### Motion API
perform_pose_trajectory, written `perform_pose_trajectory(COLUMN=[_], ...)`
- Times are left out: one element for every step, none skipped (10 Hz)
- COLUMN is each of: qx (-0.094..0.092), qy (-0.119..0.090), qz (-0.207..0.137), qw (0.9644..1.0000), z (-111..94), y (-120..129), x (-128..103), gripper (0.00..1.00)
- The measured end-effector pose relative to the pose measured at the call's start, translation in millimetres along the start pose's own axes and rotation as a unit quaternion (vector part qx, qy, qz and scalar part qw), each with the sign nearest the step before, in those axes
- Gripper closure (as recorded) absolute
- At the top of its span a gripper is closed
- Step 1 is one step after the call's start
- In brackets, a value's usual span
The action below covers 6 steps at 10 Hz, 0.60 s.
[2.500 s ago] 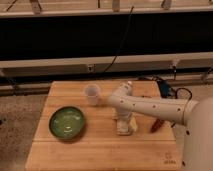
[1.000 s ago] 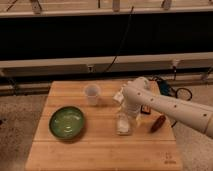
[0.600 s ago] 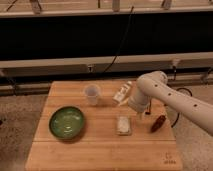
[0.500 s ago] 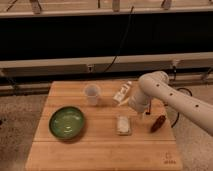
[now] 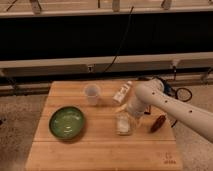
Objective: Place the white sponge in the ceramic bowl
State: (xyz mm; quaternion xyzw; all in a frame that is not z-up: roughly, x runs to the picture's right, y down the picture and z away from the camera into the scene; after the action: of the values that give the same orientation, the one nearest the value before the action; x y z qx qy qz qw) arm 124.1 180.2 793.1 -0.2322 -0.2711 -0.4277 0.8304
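Item 1: wooden table [image 5: 100, 150], light butcher-block top, seen from above and in front.

Item 2: ceramic bowl [image 5: 66, 122], round, glossy green with a darker rim. It sits at about 9 o'clock from the table's centre, upright, and holds nothing that can be seen.

Item 3: white sponge [image 5: 123, 123], a small off-white block lying flat on the wood, at roughly 3 o'clock from the bowl and well apart from it. It is not in the bowl.

Item 4: translucent plastic cup [image 5: 92, 94], upright, at about 1 o'clock from the bowl.

Item 5: slim white bottle [image 5: 122, 93], lying tilted, at 12 o'clock from the sponge.

Item 6: dark reddish object [image 5: 158, 123], at 3 o'clock from the sponge, near the table's right edge. What it is cannot be told.

Item 7: gripper [image 5: 127, 108], on a white arm [image 5: 175, 107] entering from 4 o'clock. It hangs just above the sponge, fingers spread wide and holding nothing. Whether it touches the sponge cannot be told.

Item 8: black cable [image 5: 122, 40], running up the dark wall behind.
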Motion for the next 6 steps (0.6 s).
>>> perform_pose_trajectory(qx=[-0.009,-0.022,-0.031,-0.038,-0.047,-0.053], qy=[0.009,0.020,0.027,0.031,0.036,0.040], qz=[-0.004,-0.013,-0.018,-0.020,-0.023,-0.027], qw=[0.9999,0.9995,0.9990,0.9986,0.9980,0.9974], z=[4.1,8.5,13.0,16.4,21.5,25.5], y=[0.4,-2.7,-3.1,-2.6,-1.8,-2.8], x=[-2.2,-5.0,-6.8,-7.6,-8.2,-9.1], gripper=[0.20,0.20,0.20,0.20,0.20,0.20])
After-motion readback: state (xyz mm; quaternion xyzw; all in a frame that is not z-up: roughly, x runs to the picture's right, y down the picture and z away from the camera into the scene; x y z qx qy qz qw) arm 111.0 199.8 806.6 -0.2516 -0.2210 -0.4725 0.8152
